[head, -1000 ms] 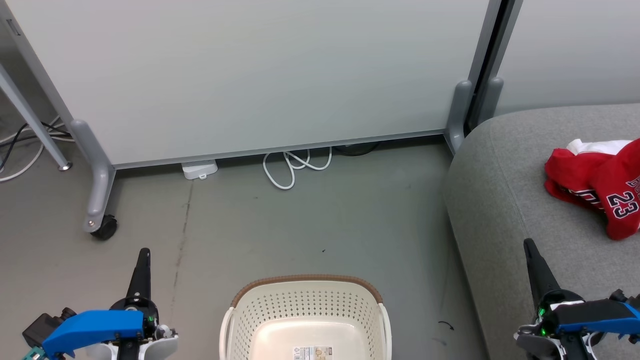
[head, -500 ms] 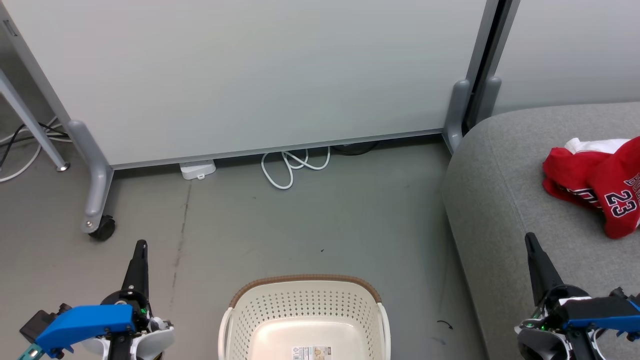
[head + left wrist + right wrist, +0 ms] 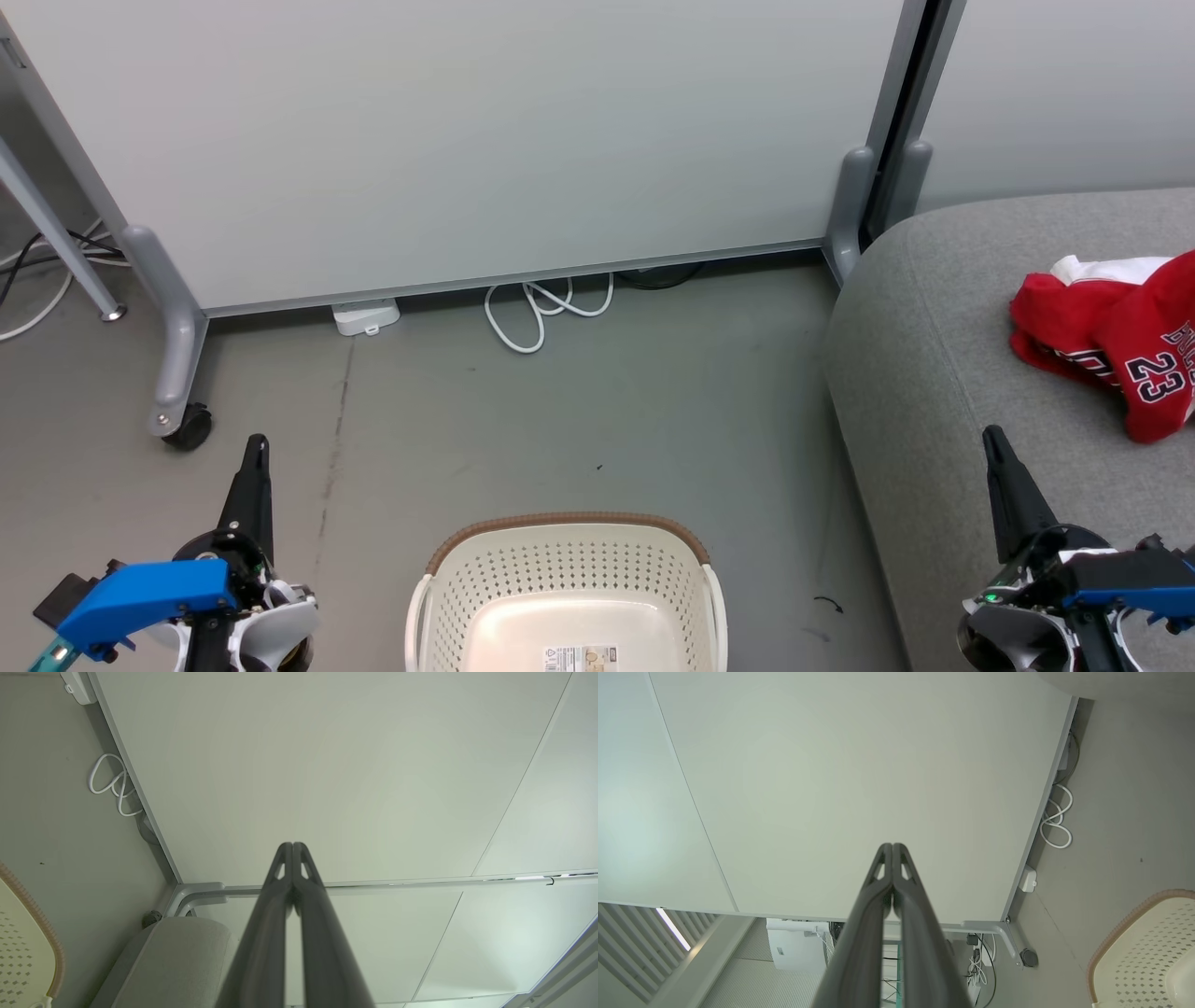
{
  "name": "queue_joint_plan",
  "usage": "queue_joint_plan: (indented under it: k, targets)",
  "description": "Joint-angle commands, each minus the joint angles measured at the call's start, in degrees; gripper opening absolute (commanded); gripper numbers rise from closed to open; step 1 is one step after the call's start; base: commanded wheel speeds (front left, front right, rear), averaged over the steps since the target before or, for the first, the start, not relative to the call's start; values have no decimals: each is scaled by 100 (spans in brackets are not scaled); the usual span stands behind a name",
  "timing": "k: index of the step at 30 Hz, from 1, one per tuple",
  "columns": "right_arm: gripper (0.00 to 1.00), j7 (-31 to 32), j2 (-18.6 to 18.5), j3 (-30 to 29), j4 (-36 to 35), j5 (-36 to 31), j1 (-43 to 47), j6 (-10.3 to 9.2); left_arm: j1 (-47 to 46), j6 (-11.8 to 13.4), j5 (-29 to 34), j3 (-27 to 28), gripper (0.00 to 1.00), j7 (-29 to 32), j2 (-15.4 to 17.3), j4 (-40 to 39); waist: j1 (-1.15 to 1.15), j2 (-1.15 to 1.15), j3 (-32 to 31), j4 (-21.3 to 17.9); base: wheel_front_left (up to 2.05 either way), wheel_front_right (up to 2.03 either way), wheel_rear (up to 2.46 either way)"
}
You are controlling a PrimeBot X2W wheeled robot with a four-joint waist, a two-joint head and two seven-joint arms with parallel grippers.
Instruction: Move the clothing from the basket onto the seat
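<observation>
Right tool point(image 3: 995, 443) closed; clothing point(image 3: 1092, 331) crumpled, red

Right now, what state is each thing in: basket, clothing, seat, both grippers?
basket: upright on the floor, visible part empty.
clothing: bunched on the seat, unheld.
seat: bearing the clothing.
left gripper: fingers shut, empty.
right gripper: fingers shut, empty.
cable: looped on the floor under the partition.
</observation>
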Motion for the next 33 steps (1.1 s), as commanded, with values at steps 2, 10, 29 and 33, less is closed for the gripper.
queue_joint_plan:
  k: [2, 10, 29, 33]
  targets:
    - [0, 30, -36, -14, -25, 90, -82, 4, -77, -18, -86, 27, 0, 33, -5, -31, 0, 0, 1, -3, 0, 0, 0]
    - [0, 29, -36, -13, -24, 90, -75, 4, -76, -18, -87, 25, 0, 32, -5, -29, 0, 0, 1, -3, 0, 0, 0]
    - [0, 29, -35, -13, -23, 91, -72, 4, -75, -18, -91, 21, 0, 28, -5, -30, 0, 0, 1, -3, 0, 0, 0]
    - [0, 29, -35, -12, -23, 91, -72, 4, -75, -18, -91, 20, 0, 28, -6, -30, 0, 0, 1, -3, 0, 0, 0]
